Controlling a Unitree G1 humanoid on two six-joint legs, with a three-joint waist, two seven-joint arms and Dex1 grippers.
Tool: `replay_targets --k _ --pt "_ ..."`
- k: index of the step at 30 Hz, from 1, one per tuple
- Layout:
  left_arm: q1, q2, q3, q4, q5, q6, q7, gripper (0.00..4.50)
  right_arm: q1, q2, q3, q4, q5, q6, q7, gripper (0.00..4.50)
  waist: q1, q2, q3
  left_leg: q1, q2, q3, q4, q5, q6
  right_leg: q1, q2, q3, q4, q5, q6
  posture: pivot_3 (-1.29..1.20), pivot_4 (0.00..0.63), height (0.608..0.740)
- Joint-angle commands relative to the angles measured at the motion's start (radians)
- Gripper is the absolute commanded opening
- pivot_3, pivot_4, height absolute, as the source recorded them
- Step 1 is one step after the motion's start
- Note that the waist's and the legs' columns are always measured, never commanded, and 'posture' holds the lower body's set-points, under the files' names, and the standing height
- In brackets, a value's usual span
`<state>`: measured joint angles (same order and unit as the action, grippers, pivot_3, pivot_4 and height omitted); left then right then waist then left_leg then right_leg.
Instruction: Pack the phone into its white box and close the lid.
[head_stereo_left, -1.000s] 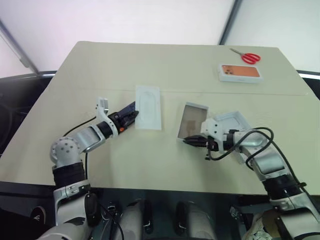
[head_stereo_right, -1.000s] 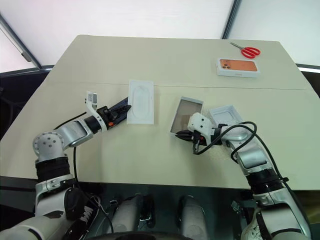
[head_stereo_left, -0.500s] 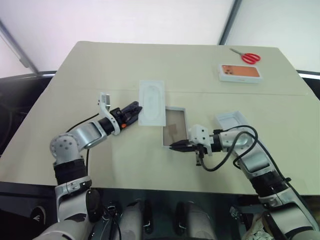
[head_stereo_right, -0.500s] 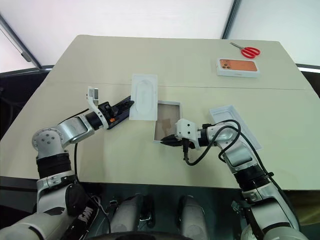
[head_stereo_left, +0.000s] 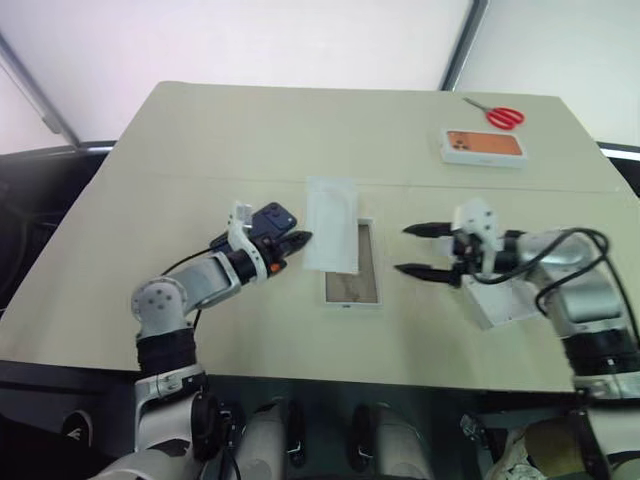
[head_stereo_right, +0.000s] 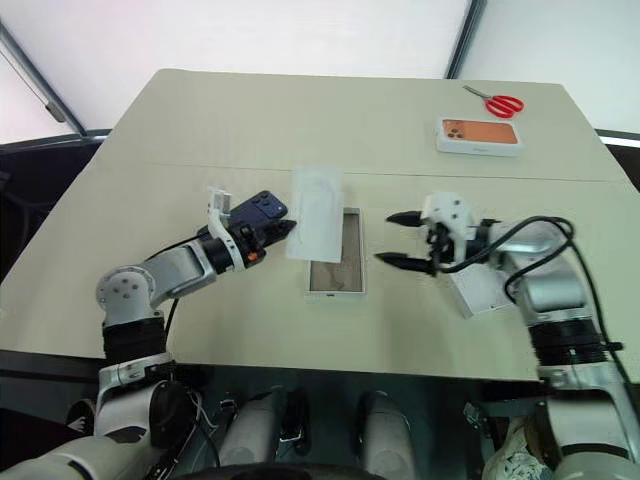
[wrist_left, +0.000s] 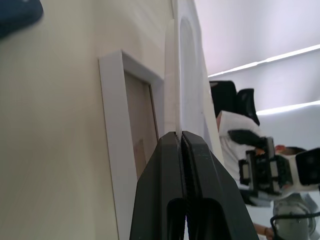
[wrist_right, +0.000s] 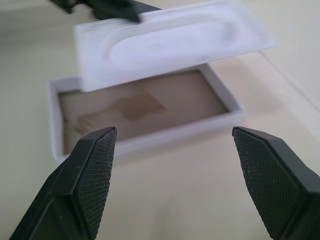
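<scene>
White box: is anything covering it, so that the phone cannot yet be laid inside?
Yes. The thin white insert, pinched at its edge by the left gripper, hangs over part of the white box and covers part of the opening. The phone lies beside that gripper. The insert should be laid in the box first.

Wide jaws; white box (wrist_right: 145, 131) w/ brown floor under raised insert (wrist_right: 170, 42).

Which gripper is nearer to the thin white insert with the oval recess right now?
Left. The left gripper is shut on the insert at its edge, holding it above the white box. The right gripper hangs open, apart from it across the box.
</scene>
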<state>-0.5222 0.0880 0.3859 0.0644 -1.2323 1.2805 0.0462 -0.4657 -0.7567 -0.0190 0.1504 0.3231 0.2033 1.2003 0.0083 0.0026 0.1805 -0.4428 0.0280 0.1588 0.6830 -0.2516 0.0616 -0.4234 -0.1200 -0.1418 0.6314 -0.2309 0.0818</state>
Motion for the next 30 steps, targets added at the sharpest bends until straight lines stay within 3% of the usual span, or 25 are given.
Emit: replay_targets --k 1,23,30 --pt "-0.009 -0.027 -0.031 -0.044 -0.031 0.013 0.027 0.0 0.003 0.012 -0.013 -0.013 0.004 -0.024 -0.012 3.86 -0.001 0.0 0.0 0.0 0.0 0.0 0.0 0.0 0.0 0.0 0.0 0.0 0.0 0.0 0.0 0.0 0.15 0.738" --pt "0.078 -0.069 -0.039 -0.155 -0.108 -0.03 0.15 0.0 -0.018 0.06 0.015 0.056 -0.05 -0.138 -0.042 3.86 0.004 0.0 0.0 0.0 0.0 0.0 0.0 0.0 0.0 0.0 0.0 0.0 0.0 0.0 0.0 0.0 0.15 0.738" --pt "0.097 -0.038 -0.073 -0.163 -0.129 -0.029 0.147 0.0 -0.02 0.066 0.023 0.067 -0.059 -0.16 -0.046 3.86 0.003 0.0 0.0 0.0 0.0 0.0 0.0 0.0 0.0 0.0 0.0 0.0 0.0 0.0 0.0 0.0 0.15 0.738"
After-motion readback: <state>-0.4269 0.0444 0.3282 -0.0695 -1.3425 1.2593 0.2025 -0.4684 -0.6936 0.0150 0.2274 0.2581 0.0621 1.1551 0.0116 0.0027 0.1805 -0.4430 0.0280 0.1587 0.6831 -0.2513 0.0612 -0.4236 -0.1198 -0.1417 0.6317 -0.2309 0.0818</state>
